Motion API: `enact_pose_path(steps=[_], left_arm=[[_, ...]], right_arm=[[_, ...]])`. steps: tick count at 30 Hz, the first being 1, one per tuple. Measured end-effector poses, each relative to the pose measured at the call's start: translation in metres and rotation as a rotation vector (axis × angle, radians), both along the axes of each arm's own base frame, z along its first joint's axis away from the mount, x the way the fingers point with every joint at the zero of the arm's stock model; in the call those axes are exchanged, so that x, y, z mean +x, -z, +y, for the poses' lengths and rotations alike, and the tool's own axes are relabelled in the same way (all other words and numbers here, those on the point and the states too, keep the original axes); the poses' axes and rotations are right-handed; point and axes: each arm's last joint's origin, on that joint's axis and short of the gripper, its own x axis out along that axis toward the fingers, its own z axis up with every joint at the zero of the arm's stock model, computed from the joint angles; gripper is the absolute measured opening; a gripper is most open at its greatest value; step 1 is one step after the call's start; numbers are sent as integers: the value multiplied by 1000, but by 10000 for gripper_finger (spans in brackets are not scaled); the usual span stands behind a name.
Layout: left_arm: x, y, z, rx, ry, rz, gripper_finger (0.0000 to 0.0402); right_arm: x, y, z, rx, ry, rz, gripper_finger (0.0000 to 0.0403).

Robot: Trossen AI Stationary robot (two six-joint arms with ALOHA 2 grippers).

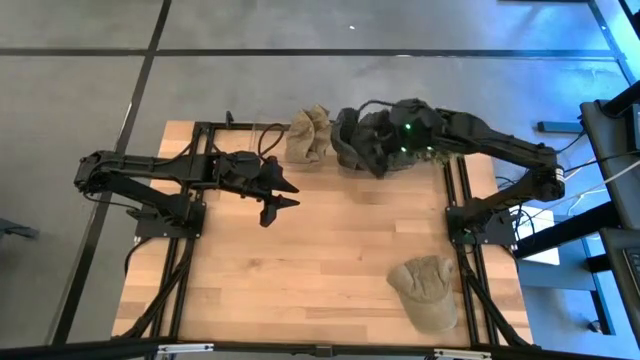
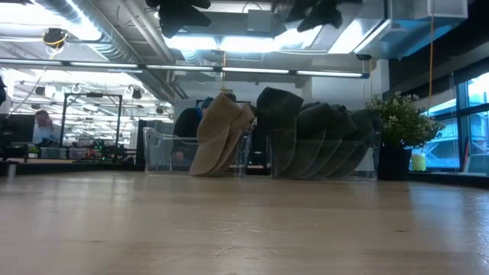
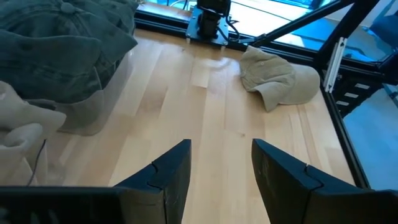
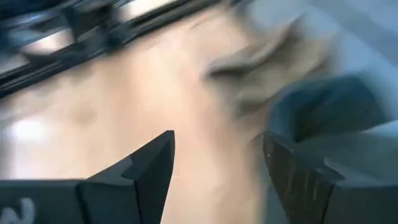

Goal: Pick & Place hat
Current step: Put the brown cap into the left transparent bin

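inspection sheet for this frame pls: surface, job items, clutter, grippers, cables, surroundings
Surface: wooden table, bare in the middle.
Job's things: tan cap lying flat near the right front edge; tan hats and dark hats stacked upright in clear bins at the far edge.
Clutter: nothing seen.
Grippers: left gripper open, empty, over the table left of centre; right gripper open, empty, above the dark hats.
Cables: black cable by the tan hats.
Surroundings: plant and office space behind.
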Motion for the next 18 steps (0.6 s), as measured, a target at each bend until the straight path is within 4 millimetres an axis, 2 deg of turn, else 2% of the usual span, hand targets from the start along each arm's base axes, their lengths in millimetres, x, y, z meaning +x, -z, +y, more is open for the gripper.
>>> enact_pose_path(steps=[3,7,11,15,18], left_arm=[[0,1,1,13,-23,3,166],[1,1,1,42,-34,5,164],[1,1,1,70,-18,5,164],[1,1,1,70,-19,5,166],[1,1,1,70,-19,5,164]], right_arm=[[-6,-3,16,175,-82,49,245],[-19,10,44,320,-170,260,245],[-27,41,71,362,-205,493,245],[-32,78,96,394,-306,658,245],[-40,104,108,451,-299,773,240]])
